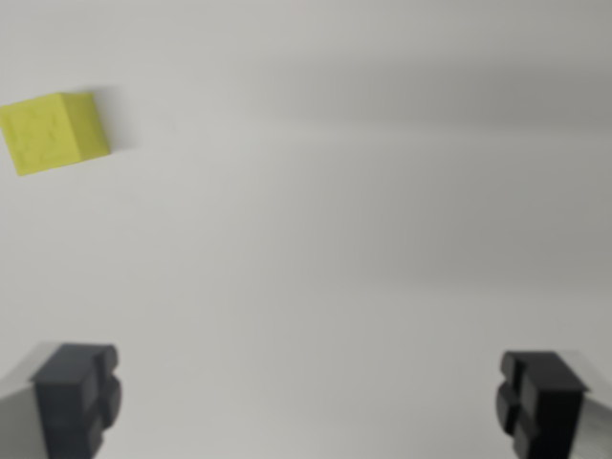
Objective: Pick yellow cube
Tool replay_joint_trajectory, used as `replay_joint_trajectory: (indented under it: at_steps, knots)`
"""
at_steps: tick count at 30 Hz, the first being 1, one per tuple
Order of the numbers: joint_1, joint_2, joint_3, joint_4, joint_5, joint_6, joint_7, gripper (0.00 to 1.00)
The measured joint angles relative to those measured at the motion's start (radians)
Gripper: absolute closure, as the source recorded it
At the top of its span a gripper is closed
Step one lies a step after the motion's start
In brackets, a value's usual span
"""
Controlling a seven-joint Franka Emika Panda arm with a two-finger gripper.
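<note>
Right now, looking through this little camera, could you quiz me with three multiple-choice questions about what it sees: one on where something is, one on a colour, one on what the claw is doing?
1. Where does the cube lie in the wrist view?
A. upper left
B. dead centre
C. lower right

2. What colour is the cube?
A. red
B. yellow
C. blue

3. How does the gripper stand?
A. shut on the cube
B. shut on nothing
C. open, holding nothing

Answers:
1. A, since the cube sits near the wrist view's left edge, high in the picture, alone on the pale table.
2. B, as its faces show a yellow-green tone.
3. C, because the two dark fingertips stand far apart at the bottom corners with only bare surface between them, well away from the cube.
</note>
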Motion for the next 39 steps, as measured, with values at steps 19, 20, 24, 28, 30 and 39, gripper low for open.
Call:
replay_joint_trajectory:
  at_steps: [19, 20, 24, 28, 30, 39]
  knots:
    - [0.042, 0.042, 0.001, -0.026, -0.002, 0.065, 0.007, 0.0]
    - [0.045, 0.045, 0.001, -0.028, -0.002, 0.07, 0.008, 0.0]
    - [0.058, 0.06, 0.001, -0.034, -0.003, 0.09, 0.012, 0.0]
    - [0.071, 0.076, 0.001, -0.04, -0.004, 0.111, 0.016, 0.0]
    - [0.077, 0.084, 0.001, -0.042, -0.004, 0.121, 0.018, 0.0]
    - [0.104, 0.12, 0.001, -0.049, -0.007, 0.162, 0.026, 0.0]
